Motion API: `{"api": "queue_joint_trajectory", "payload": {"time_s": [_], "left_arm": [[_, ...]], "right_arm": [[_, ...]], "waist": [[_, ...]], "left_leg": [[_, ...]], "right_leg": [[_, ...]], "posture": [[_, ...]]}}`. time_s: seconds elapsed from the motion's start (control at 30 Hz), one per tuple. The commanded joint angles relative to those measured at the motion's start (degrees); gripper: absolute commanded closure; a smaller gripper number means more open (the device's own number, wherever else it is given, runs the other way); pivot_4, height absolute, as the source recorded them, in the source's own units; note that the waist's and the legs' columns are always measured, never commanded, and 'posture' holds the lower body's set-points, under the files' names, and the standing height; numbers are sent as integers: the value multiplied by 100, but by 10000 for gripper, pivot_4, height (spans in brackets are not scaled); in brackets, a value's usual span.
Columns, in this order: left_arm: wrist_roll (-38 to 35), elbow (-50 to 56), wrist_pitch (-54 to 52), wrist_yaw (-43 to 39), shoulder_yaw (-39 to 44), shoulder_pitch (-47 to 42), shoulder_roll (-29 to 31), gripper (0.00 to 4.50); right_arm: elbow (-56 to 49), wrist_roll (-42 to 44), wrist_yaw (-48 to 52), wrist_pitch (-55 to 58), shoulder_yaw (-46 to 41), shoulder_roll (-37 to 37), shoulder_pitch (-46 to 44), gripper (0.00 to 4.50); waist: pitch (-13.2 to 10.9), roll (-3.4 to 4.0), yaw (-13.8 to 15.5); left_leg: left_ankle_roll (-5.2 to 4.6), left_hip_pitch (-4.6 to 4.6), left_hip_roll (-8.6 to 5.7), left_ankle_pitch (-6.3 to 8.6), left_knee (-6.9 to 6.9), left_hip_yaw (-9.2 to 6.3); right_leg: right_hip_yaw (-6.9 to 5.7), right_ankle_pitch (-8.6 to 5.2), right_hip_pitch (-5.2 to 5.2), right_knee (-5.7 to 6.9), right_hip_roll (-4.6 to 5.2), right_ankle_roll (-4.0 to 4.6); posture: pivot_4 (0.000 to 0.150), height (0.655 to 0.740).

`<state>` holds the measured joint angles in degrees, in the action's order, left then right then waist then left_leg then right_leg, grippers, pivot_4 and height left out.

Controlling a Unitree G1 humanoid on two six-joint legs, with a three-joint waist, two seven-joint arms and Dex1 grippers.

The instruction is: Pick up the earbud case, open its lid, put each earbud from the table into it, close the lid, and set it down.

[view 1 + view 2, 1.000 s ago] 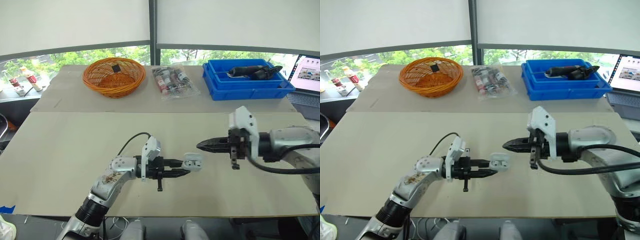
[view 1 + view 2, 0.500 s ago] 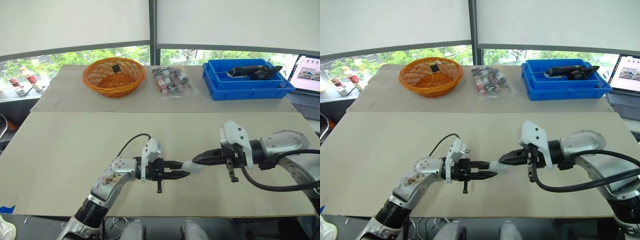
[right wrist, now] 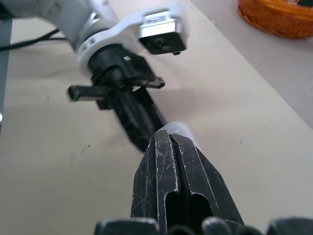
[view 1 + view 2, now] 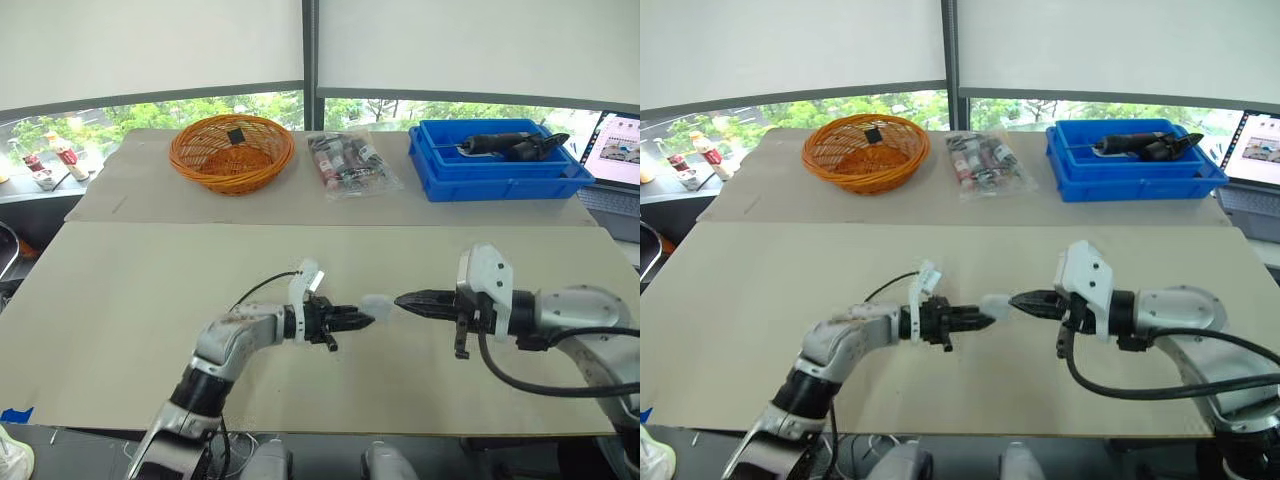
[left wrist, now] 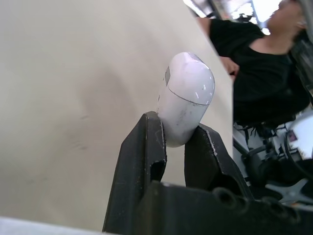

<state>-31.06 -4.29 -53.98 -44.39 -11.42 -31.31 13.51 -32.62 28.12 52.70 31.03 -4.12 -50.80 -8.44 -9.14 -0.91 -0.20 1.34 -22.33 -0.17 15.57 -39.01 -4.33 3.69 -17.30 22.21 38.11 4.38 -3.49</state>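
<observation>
The woven orange basket (image 4: 190,165) holds one small black item (image 4: 236,134). The blue plastic bin (image 4: 500,182) holds a dark tool (image 4: 510,146), too small to identify. The smooth, glossy white earbud case (image 5: 186,98) is pinched in the left gripper (image 4: 362,320) above the table (image 4: 130,300), lid shut. The right gripper (image 4: 403,298) has its fingers pressed together and its tip is higher up, clear of the case, partly hiding it.

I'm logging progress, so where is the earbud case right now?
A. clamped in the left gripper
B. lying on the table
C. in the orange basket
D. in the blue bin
A: the left wrist view shows the white earbud case pinched in the left gripper.
</observation>
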Motion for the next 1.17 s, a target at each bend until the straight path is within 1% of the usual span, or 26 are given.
{"api": "queue_joint_trajectory", "payload": {"time_s": [0.03,0.17,0.23,0.3,0.43,0.47,0.53,0.57,0.67,0.73,0.77,0.8,0.87,0.93,0.97,1.03,1.17], "left_arm": [[-200,-616,-692,23,227,-460,-93,39927],[37,-1047,-820,-71,88,-697,50,39927],[110,-1095,-815,-116,57,-705,165,29325],[160,-970,-786,-213,4,-626,365,20208],[259,-100,-577,-419,8,-141,1158,1926],[268,65,-511,-428,15,-50,1287,855],[467,560,-19,-561,-79,235,1738,855],[535,823,349,-603,14,420,1906,855],[657,1473,1402,-772,344,880,2262,0],[771,1769,2026,-1012,455,1131,2522,0],[739,1926,2328,-1237,541,1281,2653,0],[675,2105,2365,-1352,633,1410,2810,0],[750,2436,2635,-1526,752,1685,3133,0],[915,2727,3052,-1583,855,1967,3343,0],[893,2831,3093,-1613,876,2048,3395,0],[876,2966,3180,-1590,904,2141,3392,0],[860,2940,3427,-1567,821,2027,3181,0]], "right_arm": [[-390,-210,-219,-31,-105,-84,186,45000],[-380,-389,-311,-132,-109,-75,249,45000],[-366,-409,-322,-102,-130,-86,246,45000],[-341,-429,-303,-95,-140,-97,226,45000],[-215,-458,-120,-176,-141,-210,35,45000],[-195,-445,-58,-223,-144,-236,6,45000],[-130,-418,44,-220,-150,-318,-69,45000],[-67,-503,101,-294,-119,-386,-118,45000],[142,-586,377,-491,-55,-560,-265,36257],[271,-570,606,-586,-58,-697,-336,28991],[350,-593,741,-666,-66,-794,-357,26206],[447,-595,902,-758,-91,-897,-379,21808],[627,-634,1237,-971,-122,-1137,-427,15150],[775,-624,1588,-1214,-178,-1353,-440,8600],[858,-615,1686,-1300,-196,-1409,-466,5087],[1000,-629,1815,-1455,-212,-1461,-510,5087],[1215,-716,1898,-1625,-149,-1429,-593,5087]], "waist": [[0,0,-25],[0,0,-64],[0,0,-68],[0,0,-67],[3,4,-159],[3,5,-190],[4,6,-221],[4,6,-226],[3,6,-203],[1,3,-166],[1,2,-125],[1,2,-77],[-1,3,-46],[-2,4,-38],[-2,4,-39],[-2,3,-40],[-3,3,-45]], "left_leg": [[0,0,0,0,0,1],[1,4,1,-1,0,1],[1,5,1,-1,2,0],[2,5,2,-1,3,-1],[3,20,10,-2,11,-5],[3,28,10,-2,17,-7],[3,34,12,-2,25,-13],[3,34,13,-2,27,-15],[3,27,11,-2,28,-17],[3,17,8,-2,24,-16],[3,11,8,-2,21,-16],[3,8,8,-2,19,-16],[3,5,7,-2,15,-14],[1,7,7,0,17,-11],[0,8,8,0,17,-9],[0,9,10,0,17,-4],[0,8,10,0,17,10]], "right_leg": [[0,0,1,0,0,0],[1,0,-1,1,-1,0],[1,0,-2,0,-2,0],[1,0,-2,0,-2,0],[14,0,-5,4,-6,1],[17,0,-7,5,-7,1],[19,-1,-8,5,-8,1],[20,-1,-7,3,-8,2],[21,-1,-2,-3,-2,2],[22,0,3,-5,3,1],[21,-1,6,-6,4,1],[19,0,6,-7,6,1],[18,0,6,-10,7,1],[18,0,4,-11,9,1],[18,0,3,-12,8,1],[17,0,2,-10,6,1],[14,0,2,-6,4,1]], "posture": [[1500,7400],[1500,7400],[1500,7400],[1500,7400],[1500,7400],[1500,7400],[1500,7400],[1500,7400],[1500,7400],[1500,7400],[1500,7400],[1500,7400],[1500,7400],[1500,7400],[1500,7400],[1500,7400],[1500,7400]]}}
